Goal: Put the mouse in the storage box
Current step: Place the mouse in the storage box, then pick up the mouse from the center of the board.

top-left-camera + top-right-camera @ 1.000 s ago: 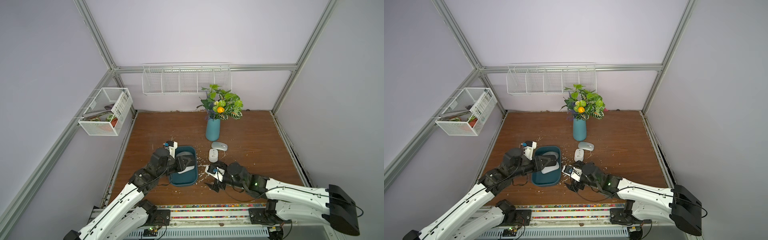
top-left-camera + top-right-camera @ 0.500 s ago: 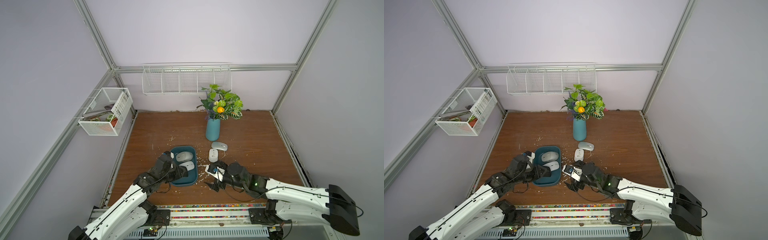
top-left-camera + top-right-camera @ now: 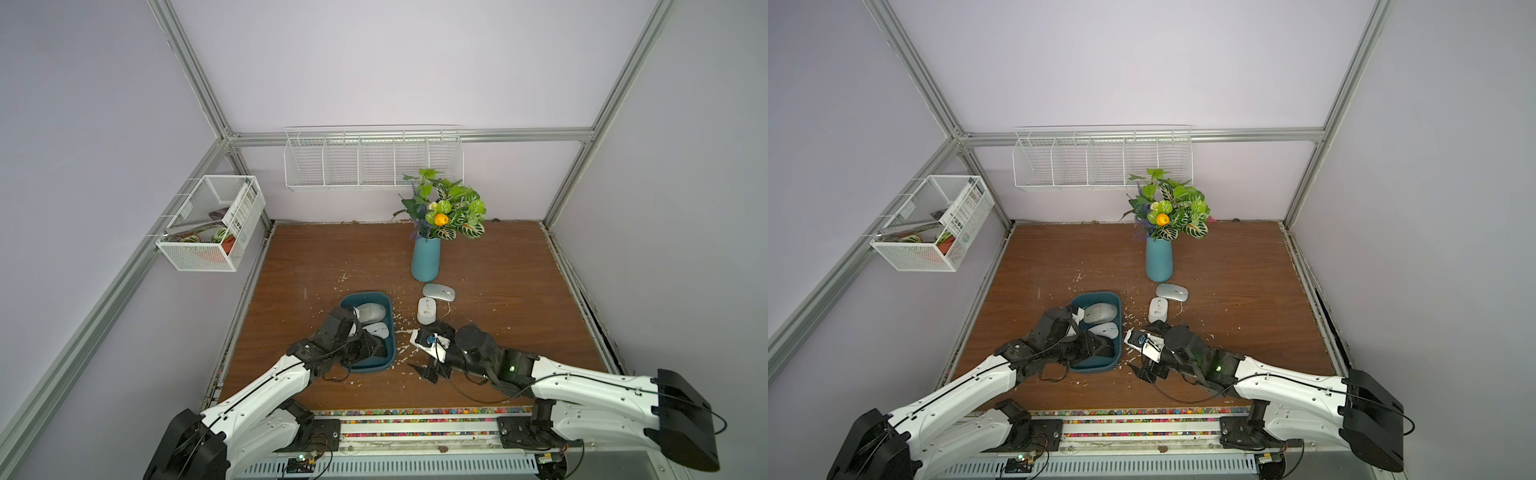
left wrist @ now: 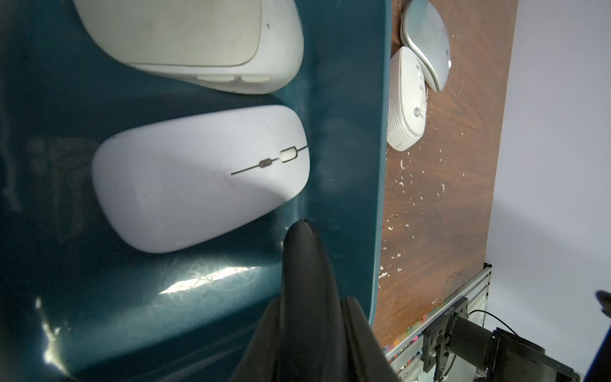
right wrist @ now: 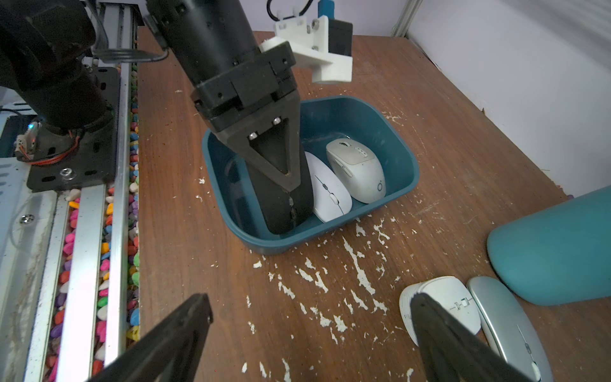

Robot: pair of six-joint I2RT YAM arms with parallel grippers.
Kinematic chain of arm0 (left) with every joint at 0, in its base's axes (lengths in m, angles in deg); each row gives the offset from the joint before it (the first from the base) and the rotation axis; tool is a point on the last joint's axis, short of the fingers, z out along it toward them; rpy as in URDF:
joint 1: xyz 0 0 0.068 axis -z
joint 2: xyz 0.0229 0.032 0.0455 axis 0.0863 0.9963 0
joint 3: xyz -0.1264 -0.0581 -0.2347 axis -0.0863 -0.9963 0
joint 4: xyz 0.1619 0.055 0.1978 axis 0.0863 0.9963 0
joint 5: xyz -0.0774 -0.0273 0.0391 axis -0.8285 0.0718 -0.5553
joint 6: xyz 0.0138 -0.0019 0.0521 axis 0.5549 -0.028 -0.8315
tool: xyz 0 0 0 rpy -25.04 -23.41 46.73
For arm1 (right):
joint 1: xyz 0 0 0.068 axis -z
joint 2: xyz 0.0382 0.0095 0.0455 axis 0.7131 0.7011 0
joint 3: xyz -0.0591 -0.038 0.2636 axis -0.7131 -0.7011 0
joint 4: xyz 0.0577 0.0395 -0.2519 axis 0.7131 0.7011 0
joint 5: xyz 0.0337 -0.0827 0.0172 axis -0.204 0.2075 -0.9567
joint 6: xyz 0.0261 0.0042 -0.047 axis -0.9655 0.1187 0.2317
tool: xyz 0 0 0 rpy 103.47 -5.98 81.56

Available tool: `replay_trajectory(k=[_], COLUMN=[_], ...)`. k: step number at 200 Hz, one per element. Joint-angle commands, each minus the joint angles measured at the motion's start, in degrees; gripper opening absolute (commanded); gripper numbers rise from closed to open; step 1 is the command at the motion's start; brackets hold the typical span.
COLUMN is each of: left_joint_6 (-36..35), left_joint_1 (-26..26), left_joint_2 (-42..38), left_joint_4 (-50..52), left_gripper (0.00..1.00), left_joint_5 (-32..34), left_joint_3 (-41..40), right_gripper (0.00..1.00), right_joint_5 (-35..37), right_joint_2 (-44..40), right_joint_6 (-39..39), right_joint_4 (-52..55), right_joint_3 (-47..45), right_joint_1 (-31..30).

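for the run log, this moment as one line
left hand: holding a black mouse, inside box | right hand: open, empty | mice in box: two others | mice outside: two

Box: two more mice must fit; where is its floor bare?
Bare floor lies between the white mouse and the near wall of the box, though the left claw holds a black mouse there. The far half is crowded: the grey mouse beside the white.
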Motion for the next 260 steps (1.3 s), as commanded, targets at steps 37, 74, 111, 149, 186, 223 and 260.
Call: replay_trajectory(k=[37,74,111,149,186,223,260], left_joint_6=[0.0,0.1,-0.7,-1.3,-2.9,-5.9,-7.4], left_joint_1=[-0.2,-0.2,-0.2,-0.2,-0.2,-0.2,-0.2], left_joint_2=[1.0,-0.1,-2.0,-3.0,-4.7,-9.4,-13.6], left_joint_4=[-1.0,3.5,10.0,15.5,18.3,18.6,19.3], left_gripper=[0.34,0.67,0.71,0.73,0.73,0.73,0.73], left_joint_5=[-0.2,3.9,10.6,16.2,19.1,18.2,18.9], left_joint_3=[-0.1,0.9,3.7,6.6,10.1,13.7,14.2], right_gripper=[0.98,0.98,0.98,0.98,0.98,0.98,0.96], right_joint_5=[0.6,0.5,0.7,0.9,7.0,18.6,22.4], right_joint_2=[-0.7,-0.8,-0.5,-0.3,-0.6,3.4,10.4], right_joint_6=[-0.9,-0.8,-0.9,-1.0,-4.0,-27.7,-47.6], right_joint_4=[-1.1,-1.1,-1.0,-0.9,-2.1,13.2,28.8], right_joint_3=[-1.0,-0.9,-0.8,-0.5,-0.8,8.8,15.1], right_joint_1=[-0.3,-0.3,-0.3,-0.3,-0.2,10.5,16.7])
